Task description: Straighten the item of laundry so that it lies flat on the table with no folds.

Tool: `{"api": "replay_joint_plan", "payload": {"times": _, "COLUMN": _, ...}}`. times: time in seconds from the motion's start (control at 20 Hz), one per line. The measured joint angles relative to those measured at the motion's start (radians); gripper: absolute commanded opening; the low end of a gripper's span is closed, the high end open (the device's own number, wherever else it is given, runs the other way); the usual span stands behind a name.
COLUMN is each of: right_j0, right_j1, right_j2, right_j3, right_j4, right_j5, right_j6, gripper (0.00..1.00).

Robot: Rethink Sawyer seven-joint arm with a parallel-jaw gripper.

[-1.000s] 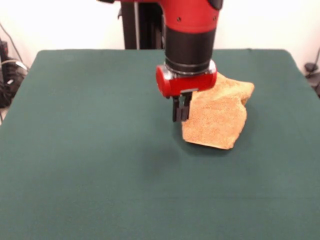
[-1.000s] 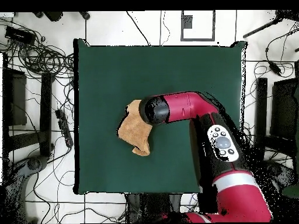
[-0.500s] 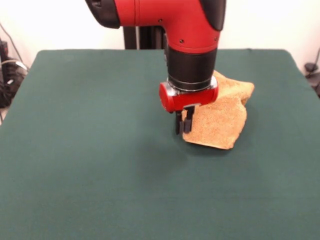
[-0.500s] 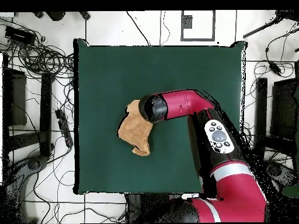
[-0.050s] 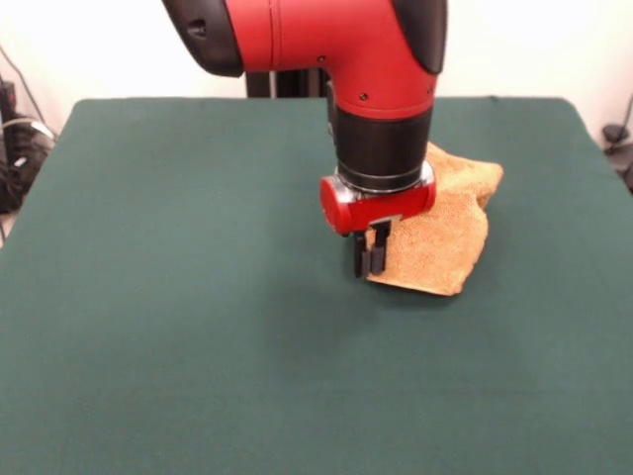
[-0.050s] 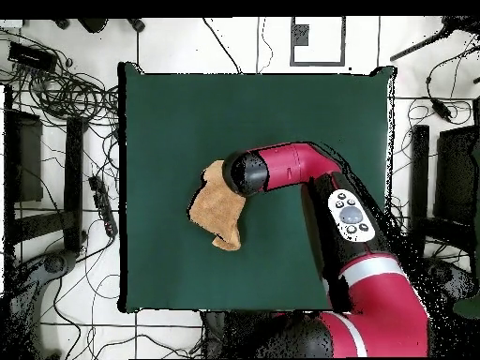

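Note:
The item of laundry, a golden-orange terry towel, lies crumpled and folded over itself right of the table's middle in the front view. My gripper hangs straight down at the towel's near left corner, its black fingertips low over the green top and slightly apart, open. The towel's edge sits right against them. In the overhead view the towel lies left of centre on the table, and the arm's wrist covers its upper right part and hides the gripper.
Cables, stands and black equipment ring the table on the floor in the overhead view. The arm's red link crosses above the table's right half.
The gripper has come down and shifted slightly toward the towel's near left corner. The towel has kept its shape and place.

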Motion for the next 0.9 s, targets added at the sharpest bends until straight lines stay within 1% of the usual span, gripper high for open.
{"api": "replay_joint_plan", "payload": {"times": 0.15, "right_j0": 0.000, "right_j1": 0.005, "right_j2": 0.000, "right_j3": -0.006, "right_j4": -0.001, "right_j5": 0.001, "right_j6": 0.000, "gripper": 0.00}}
{"api": "replay_joint_plan", "payload": {"times": 0.2, "right_j0": 0.000, "right_j1": 0.007, "right_j2": 0.000, "right_j3": -0.009, "right_j4": -0.002, "right_j5": 0.001, "right_j6": 0.000, "gripper": 1.00}}
{"api": "replay_joint_plan", "payload": {"times": 0.9, "right_j0": -0.006, "right_j1": 0.008, "right_j2": 0.004, "right_j3": -0.013, "right_j4": -0.003, "right_j5": 0.005, "right_j6": 0.000, "gripper": 1.00}}
